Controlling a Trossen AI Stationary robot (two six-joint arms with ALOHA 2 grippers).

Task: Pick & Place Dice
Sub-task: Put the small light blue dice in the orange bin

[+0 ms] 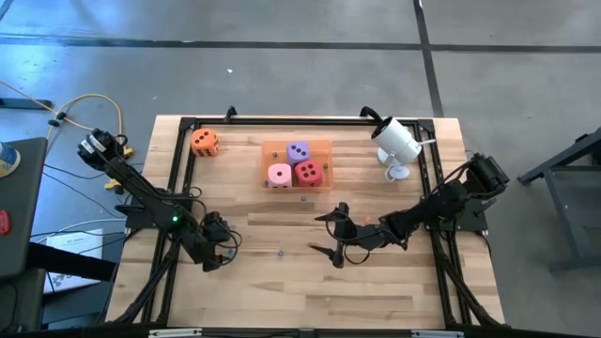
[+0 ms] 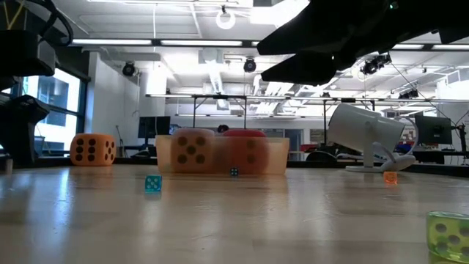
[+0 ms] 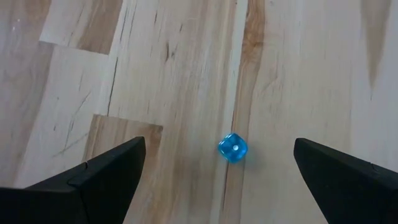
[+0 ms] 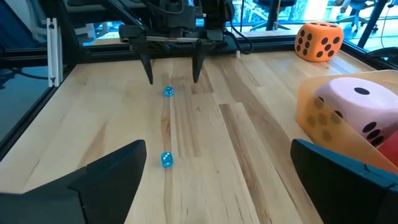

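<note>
The orange die [image 1: 205, 142] rests on the table at the far left, outside the translucent orange tray [image 1: 324, 145]. The purple [image 1: 299, 151], pink [image 1: 280, 175] and red [image 1: 307, 173] dice sit in the tray. My left gripper [image 1: 223, 255] is open above the table's near left, fingers pointing down on either side of a tiny blue die [image 3: 233, 148] without touching it. My right gripper [image 1: 329, 235] is open and empty right of centre, pointing toward the table's left; its view shows the orange die [image 4: 318, 40] and the pink die [image 4: 354, 109].
Tiny dice lie loose on the wood: blue ones [image 1: 280, 251] [image 1: 302, 198], an orange one [image 2: 390, 177] and a green one [image 2: 447, 235]. A white camera-like device [image 1: 399, 141] stands at the far right. A black frame [image 1: 282, 120] borders the table.
</note>
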